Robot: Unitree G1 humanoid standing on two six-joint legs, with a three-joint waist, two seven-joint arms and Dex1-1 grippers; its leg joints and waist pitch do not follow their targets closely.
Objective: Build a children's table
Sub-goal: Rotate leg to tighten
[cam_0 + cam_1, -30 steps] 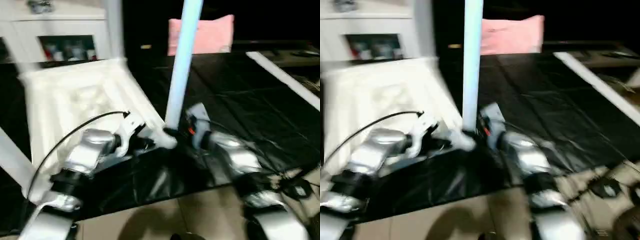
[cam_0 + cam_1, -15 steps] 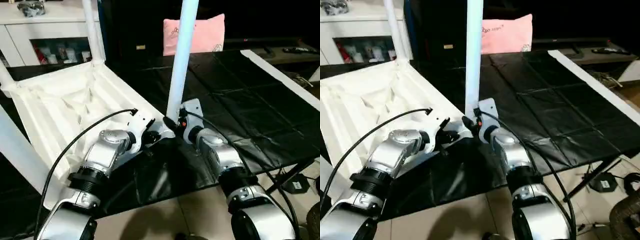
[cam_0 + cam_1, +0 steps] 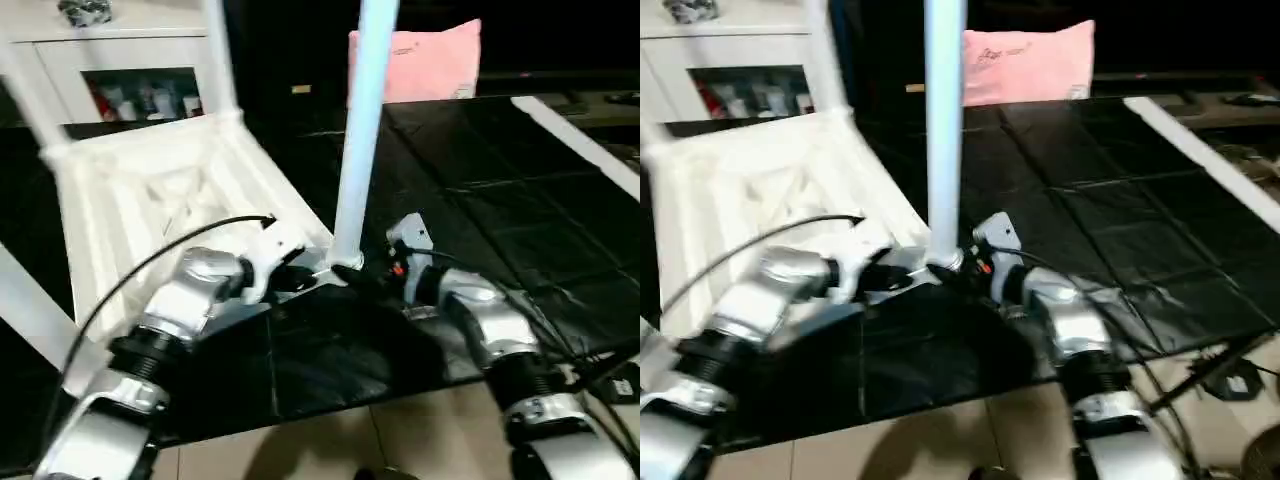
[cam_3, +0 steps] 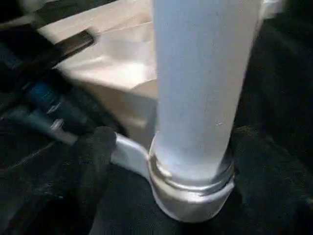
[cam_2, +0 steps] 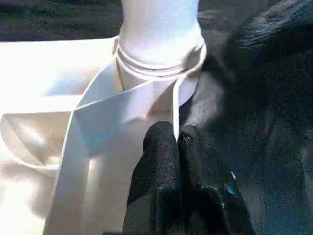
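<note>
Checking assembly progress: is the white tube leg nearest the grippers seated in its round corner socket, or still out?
In. The white round tube leg stands upright with its base inside the round corner socket of the upside-down white plastic tabletop.

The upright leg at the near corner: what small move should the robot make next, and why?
Probably draw the right gripper straight back. Its fingers stand wide on either side of the leg, which stands upright in the corner socket of the table top, while the left gripper pinches the rim beside it, steadying the table.
</note>
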